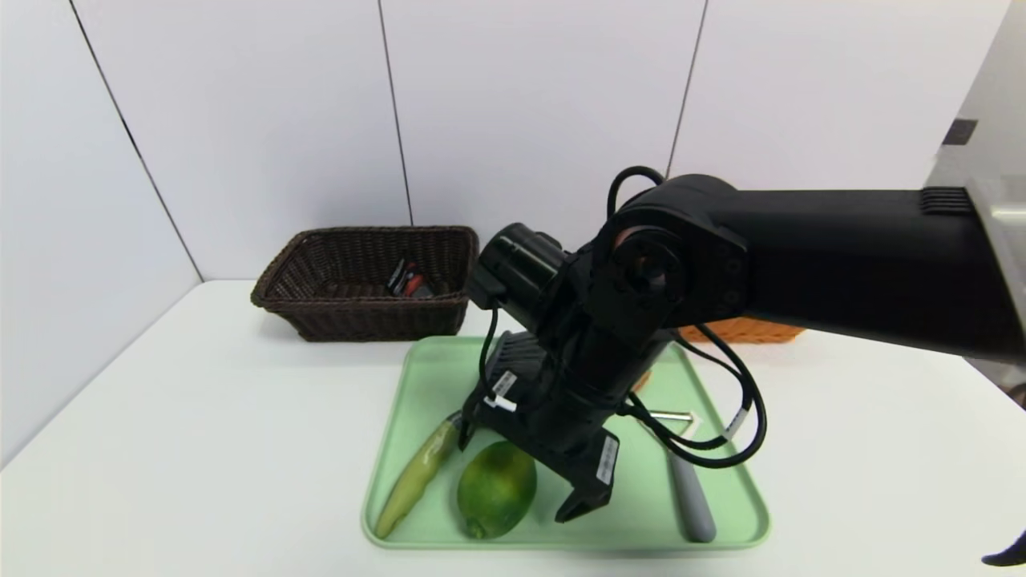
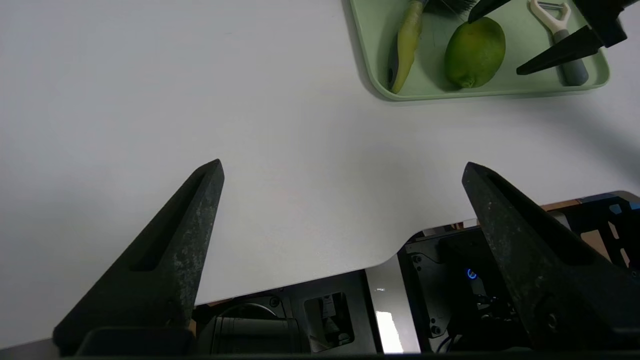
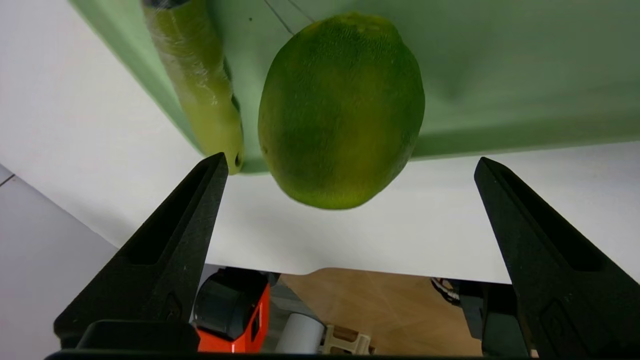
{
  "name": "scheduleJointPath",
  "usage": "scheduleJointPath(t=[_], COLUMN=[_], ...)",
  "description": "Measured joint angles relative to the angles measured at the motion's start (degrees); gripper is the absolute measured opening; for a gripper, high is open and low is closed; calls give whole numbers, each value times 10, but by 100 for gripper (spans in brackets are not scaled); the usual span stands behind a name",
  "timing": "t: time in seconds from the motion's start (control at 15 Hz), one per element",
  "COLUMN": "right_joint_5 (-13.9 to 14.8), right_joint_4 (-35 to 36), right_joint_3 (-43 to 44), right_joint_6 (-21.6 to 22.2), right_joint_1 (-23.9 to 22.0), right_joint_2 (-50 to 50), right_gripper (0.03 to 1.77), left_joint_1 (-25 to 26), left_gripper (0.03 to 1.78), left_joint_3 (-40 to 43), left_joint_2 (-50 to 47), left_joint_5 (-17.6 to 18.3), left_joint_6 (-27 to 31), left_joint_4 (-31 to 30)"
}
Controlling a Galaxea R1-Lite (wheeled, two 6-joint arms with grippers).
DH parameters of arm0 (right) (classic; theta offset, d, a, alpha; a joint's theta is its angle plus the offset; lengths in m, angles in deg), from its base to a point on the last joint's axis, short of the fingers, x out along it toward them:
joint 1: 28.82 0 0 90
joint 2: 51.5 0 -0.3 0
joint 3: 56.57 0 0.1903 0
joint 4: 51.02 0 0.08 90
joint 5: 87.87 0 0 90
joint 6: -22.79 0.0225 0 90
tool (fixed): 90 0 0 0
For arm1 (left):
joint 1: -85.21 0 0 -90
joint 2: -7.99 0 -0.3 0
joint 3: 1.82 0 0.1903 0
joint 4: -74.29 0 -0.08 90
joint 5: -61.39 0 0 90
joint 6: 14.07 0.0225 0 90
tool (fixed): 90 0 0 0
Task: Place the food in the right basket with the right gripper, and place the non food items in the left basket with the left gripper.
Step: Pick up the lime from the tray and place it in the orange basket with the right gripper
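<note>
Right gripper's (image 1: 521,481) fingers stand apart, green fruit (image 1: 497,489) between them, likely to grasp it; left gripper's (image 2: 345,167) fingers apart, parked.

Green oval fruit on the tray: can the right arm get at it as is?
Likely yes: the right end effector is open around the green oval fruit, with nothing visible between.

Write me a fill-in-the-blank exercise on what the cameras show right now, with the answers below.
The right claw is spread wide over the green, oval ____.
The dark brown basket stands on the robot's ____ side.
On the tray, the tool with the grey handle is a ____.
The left claw, open over the white table, is holding ____.

Answers: fruit; left; peeler; nothing
</note>
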State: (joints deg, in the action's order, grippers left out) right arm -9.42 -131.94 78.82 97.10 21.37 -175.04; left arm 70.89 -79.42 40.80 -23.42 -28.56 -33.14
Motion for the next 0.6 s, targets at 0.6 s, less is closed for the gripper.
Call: scheduleJointPath(t=[0.6], right_joint_5=[1], right_joint_4=[8], right_joint_3=[0], right_joint_6=[-1], right_joint_1=[1], right_joint_2=[-28], right_gripper=[169], left_joint_1=[0], left_gripper=[169], left_joint_3=[5], left_joint_2=[0], left_joint_5=[0], left_joint_6=[0], left_joint_4=[-3])
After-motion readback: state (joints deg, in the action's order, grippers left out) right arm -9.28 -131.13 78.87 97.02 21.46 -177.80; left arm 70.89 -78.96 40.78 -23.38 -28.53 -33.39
